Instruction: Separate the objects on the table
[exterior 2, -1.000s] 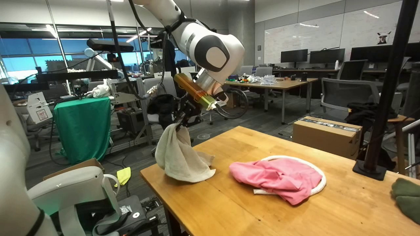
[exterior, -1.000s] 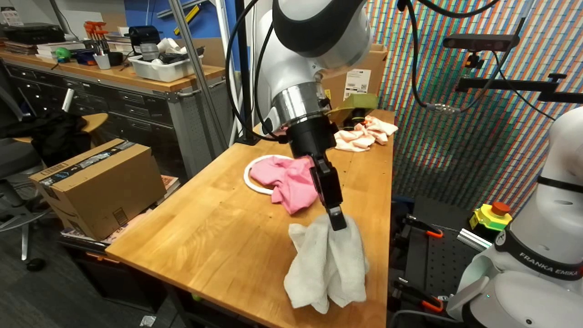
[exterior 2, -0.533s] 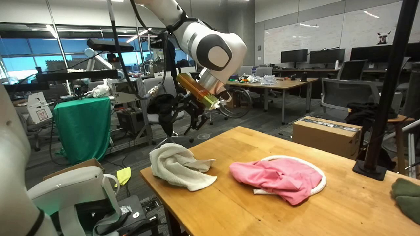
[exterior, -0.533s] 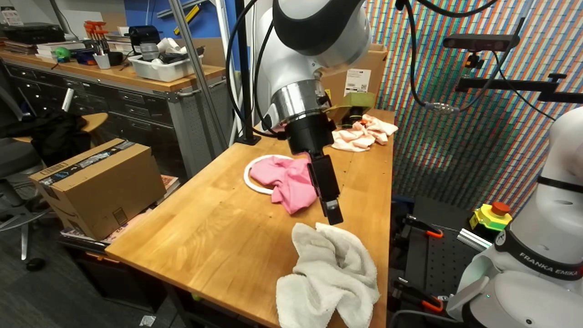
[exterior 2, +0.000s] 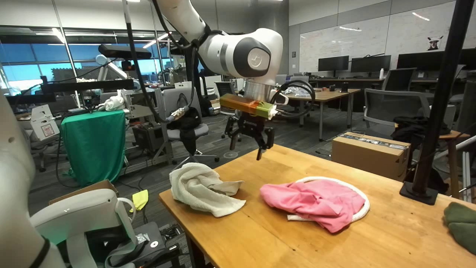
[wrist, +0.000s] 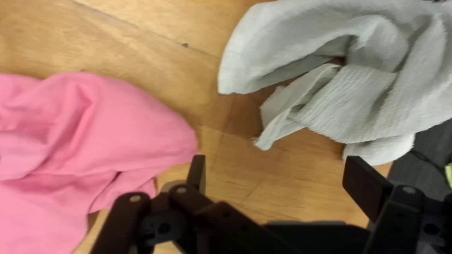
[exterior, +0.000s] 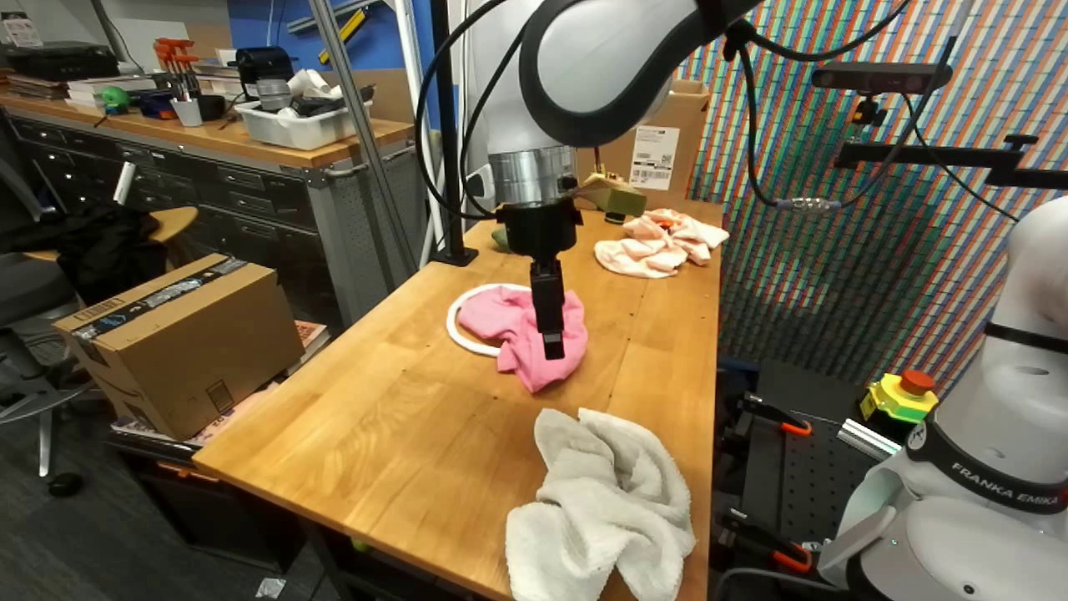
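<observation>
A crumpled white towel (exterior: 601, 509) lies at one corner of the wooden table (exterior: 400, 451), apart from the pink cloth (exterior 2: 316, 201). That pink cloth is bunched over part of a white ring-shaped band (exterior 2: 366, 210); the rest of the band curves out from underneath. Above the table in both exterior views hangs my gripper (exterior 2: 245, 153), pointing down. In the wrist view the gripper (wrist: 275, 164) is spread wide, with only bare wood seen between its fingers; the pink cloth shows on the left and the white towel (wrist: 353, 88) at upper right. Neither is held.
A peach cloth (exterior: 659, 246) lies farther along the table, by a cardboard box (exterior: 659, 150). A dark green cloth (exterior 2: 460, 225) sits at the right edge of an exterior view. A black post (exterior 2: 427, 149) rises from the table's edge.
The gripper let go of the white towel, which dropped into a heap on the table. The arm then shifted toward the pink cloth, its gripper turning to point straighter down.
</observation>
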`<state>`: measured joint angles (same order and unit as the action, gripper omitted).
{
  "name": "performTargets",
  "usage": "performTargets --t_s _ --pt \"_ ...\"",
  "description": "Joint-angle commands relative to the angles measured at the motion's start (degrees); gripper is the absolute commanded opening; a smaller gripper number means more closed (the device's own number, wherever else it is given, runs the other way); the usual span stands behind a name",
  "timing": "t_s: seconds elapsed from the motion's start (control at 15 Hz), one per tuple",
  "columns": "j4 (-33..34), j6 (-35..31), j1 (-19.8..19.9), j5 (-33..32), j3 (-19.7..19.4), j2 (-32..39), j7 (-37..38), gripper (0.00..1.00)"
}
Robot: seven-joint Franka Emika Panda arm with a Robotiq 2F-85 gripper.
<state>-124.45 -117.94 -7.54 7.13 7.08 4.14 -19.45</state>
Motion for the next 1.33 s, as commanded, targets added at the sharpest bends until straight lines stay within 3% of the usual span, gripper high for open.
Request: performTargets --t_s 0.0,0.4,0.73,1.0,1.27 --pt "-1.24 -10.09 0.38 -8.94 -0.79 1.25 7.01 1.0" --pt "-0.66 -24.38 0.21 -27.2 -4.77 6.37 26.21 1.0" --pt "2.73 -25.92 -1.16 -41.74 -10.57 11.03 45.38 1.0" --pt "5.25 -24.33 -1.16 -43.59 -12.07 13.67 51.57 1.0" --pt "6.81 -24.21 -0.67 -39.64 -11.37 15.27 50.67 1.0"
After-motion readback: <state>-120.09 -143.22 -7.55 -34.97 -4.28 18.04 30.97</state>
